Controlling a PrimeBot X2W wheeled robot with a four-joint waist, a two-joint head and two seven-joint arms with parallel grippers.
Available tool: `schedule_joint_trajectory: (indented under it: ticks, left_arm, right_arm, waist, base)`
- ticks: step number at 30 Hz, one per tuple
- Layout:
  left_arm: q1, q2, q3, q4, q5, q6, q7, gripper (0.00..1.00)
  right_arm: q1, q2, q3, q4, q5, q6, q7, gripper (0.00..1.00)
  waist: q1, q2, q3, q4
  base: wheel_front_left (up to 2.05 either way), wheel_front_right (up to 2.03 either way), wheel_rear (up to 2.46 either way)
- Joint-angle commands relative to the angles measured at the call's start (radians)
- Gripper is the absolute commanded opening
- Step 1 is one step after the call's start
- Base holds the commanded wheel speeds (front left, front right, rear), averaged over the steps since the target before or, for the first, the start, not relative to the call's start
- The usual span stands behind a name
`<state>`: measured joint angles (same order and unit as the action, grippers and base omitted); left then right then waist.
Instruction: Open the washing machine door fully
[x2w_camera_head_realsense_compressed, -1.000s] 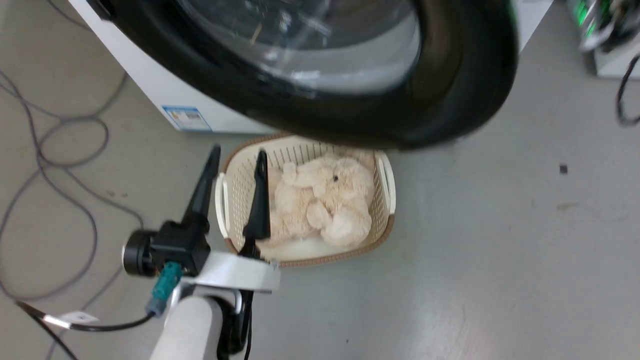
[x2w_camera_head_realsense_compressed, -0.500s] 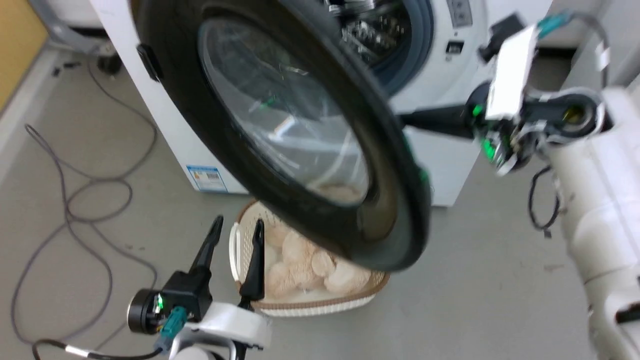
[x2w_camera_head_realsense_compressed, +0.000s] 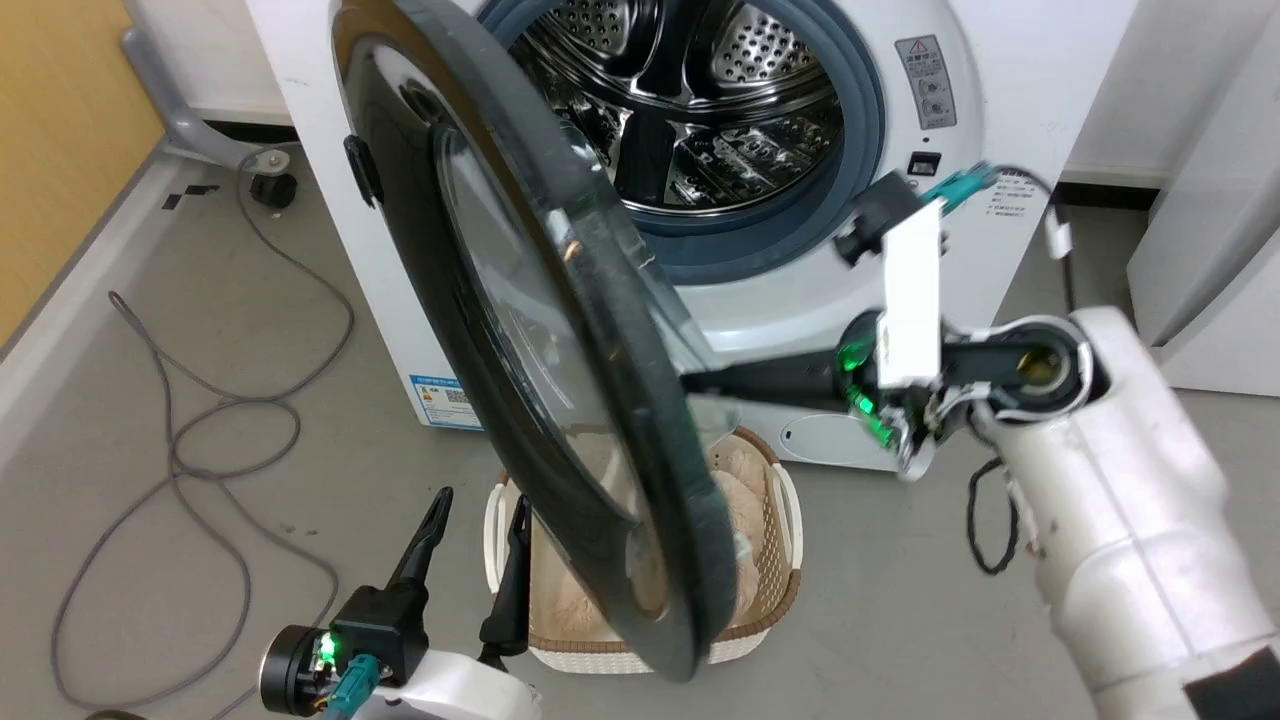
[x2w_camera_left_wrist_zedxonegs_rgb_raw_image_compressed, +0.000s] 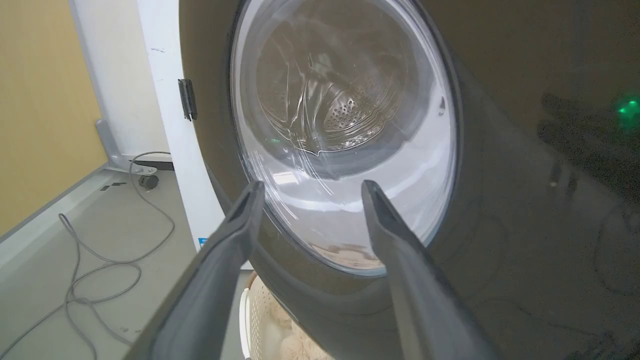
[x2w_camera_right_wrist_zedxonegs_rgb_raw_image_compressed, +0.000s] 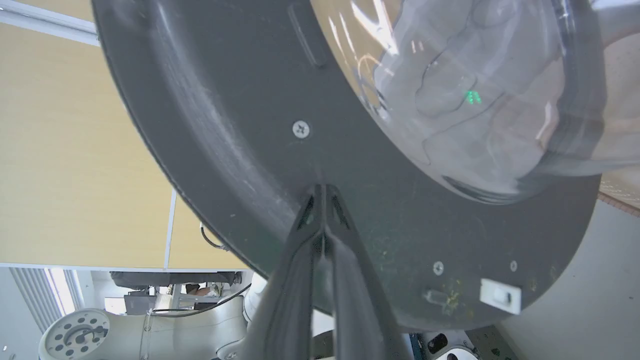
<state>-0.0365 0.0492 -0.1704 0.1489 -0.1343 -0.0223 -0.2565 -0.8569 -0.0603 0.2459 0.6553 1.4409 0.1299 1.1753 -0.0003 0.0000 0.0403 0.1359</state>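
Left gripper (x2w_camera_head_realsense_compressed: 481, 497) hangs low at the lower left with its fingers spread wide and nothing between them. It sits just beside the basket (x2w_camera_head_realsense_compressed: 770, 560) and faces the outer side of the door (x2w_camera_head_realsense_compressed: 500, 330). The door stands out from the washer (x2w_camera_head_realsense_compressed: 1000, 120), hinged on the left and nearly edge-on to the head, with the drum (x2w_camera_head_realsense_compressed: 700, 110) uncovered behind it. Right gripper (x2w_camera_right_wrist_zedxonegs_rgb_raw_image_compressed: 321, 190) reaches in from the right. Its fingers are pressed together on nothing, and their tips touch the dark inner rim below the glass.

The head camera has tilted up over the last second. It looked down on the basket with the door's rim overhead; now it takes in the drum and the right arm. Most of the apparent shift is therefore the camera's. Even so, the door shows less of its face than half a second ago, so I judge it has swung further out. The left gripper has kept its spread and its place by the basket.

By my estimate the door is about half open. It needs more pushing leftward, and the tips could slide on that smooth rim. The left gripper may also stand in the door's path.
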Motion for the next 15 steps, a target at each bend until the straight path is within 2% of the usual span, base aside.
schedule_joint_trajectory:
  ticks: [1,7,10,11,12,13,15]
  left_arm:
    - [0.011,0.002,0.004,0.001,0.002,-0.005,-0.005,1.00]
    - [0.006,0.002,0.003,0.001,0.001,-0.005,-0.005,1.00]
    - [0.005,0.001,0.003,0.002,-0.001,-0.003,-0.005,1.00]
    - [0.005,0.001,0.003,0.001,-0.001,-0.002,-0.005,1.00]
    - [0.006,0.001,0.004,0.001,-0.002,-0.001,-0.005,1.00]
    - [0.006,0.001,0.005,0.002,-0.003,0.000,-0.005,1.00]
    - [0.006,0.001,0.008,0.002,-0.004,0.001,-0.005,1.00]
  right_arm:
    - [0.034,0.008,0.017,-0.022,0.013,0.001,0.004,0.00]
    - [0.087,0.010,0.095,-0.101,0.073,0.001,-0.020,0.00]
    - [0.106,0.010,0.107,-0.131,0.082,0.001,-0.081,0.00]
    - [0.114,0.010,0.102,-0.144,0.075,0.001,-0.117,0.36]
    - [0.126,0.010,0.094,-0.158,0.071,0.001,-0.155,0.87]
    - [0.141,0.010,0.085,-0.170,0.064,0.001,-0.193,1.00]
    - [0.176,0.010,0.060,-0.198,0.037,0.001,-0.287,1.00]
  waist:
    - [0.0003,0.0000,0.003,0.001]
    - [0.0003,0.0000,0.016,-0.001]
    - [0.0003,0.0000,0.018,-0.008]
    - [0.0003,0.0000,0.018,-0.010]
    - [0.0003,0.0000,0.018,-0.014]
    - [0.0003,0.0000,0.018,-0.017]
    - [0.0003,0.0000,0.016,-0.025]
  base:
    - [0.00,0.00,0.00]
    - [0.00,0.00,0.00]
    - [0.00,0.00,0.00]
    - [0.00,0.00,0.00]
    - [0.00,0.00,0.00]
    - [0.00,0.00,0.00]
    - [0.00,0.00,0.00]
